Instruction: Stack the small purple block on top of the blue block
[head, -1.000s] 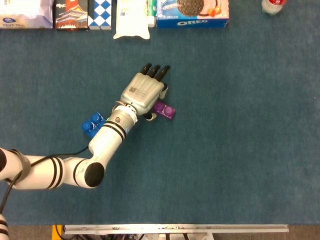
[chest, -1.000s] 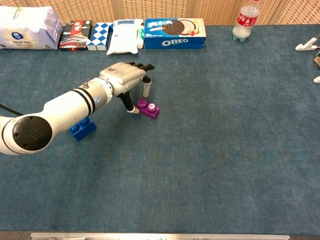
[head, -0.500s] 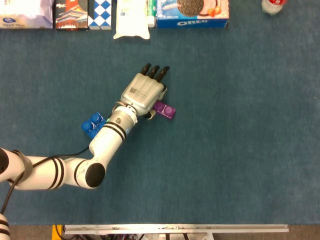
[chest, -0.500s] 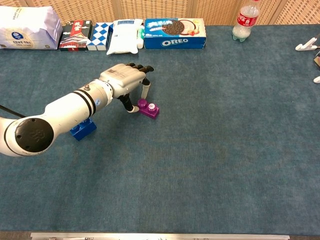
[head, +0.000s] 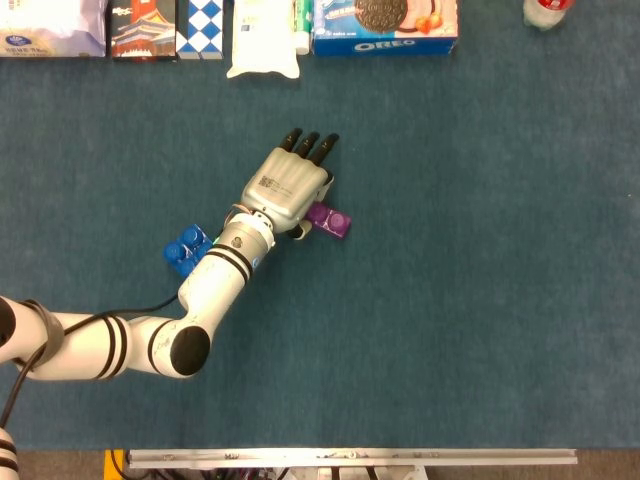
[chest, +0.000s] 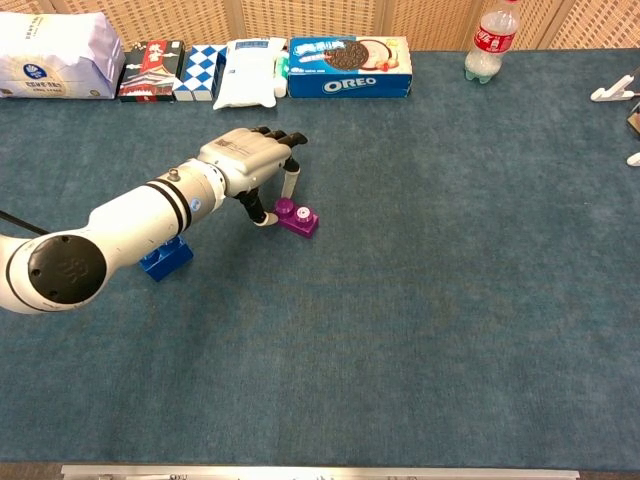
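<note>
Table (chest: 450, 330): a blue-green felt surface carries everything in both views. Left arm (chest: 130, 225): white with black bands, it reaches in from the left edge and ends at the left hand (chest: 245, 160), which hovers palm-down over the middle of the table. Its fingers (head: 310, 145) point forward and slightly apart, with the thumb and one fingertip angled down toward the table on either side of the near end of the purple block (chest: 297, 217). In the chest view the thumb tip sits just beside the block's left end and a pale fingertip stands just behind it; whether either touches the block cannot be told, and nothing is lifted. The hand is therefore unclenched and holds nothing. The right hand appears in neither view.

Goods along the far edge, well beyond the fingertips: a white bag (chest: 55, 55) far to the hand's left, a dark box (chest: 150, 70), a blue-and-white checked box (chest: 200, 68), a white pouch (chest: 248, 75), an Oreo box (chest: 348, 66), and a bottle (chest: 487, 40) far to the hand's right.

Blue block (chest: 165, 257): it lies on the table behind the hand, beside the forearm and partly hidden by it. Purple block: small and studded, it rests flat on the table just under the hand's right edge, well apart from the blue block.
</note>
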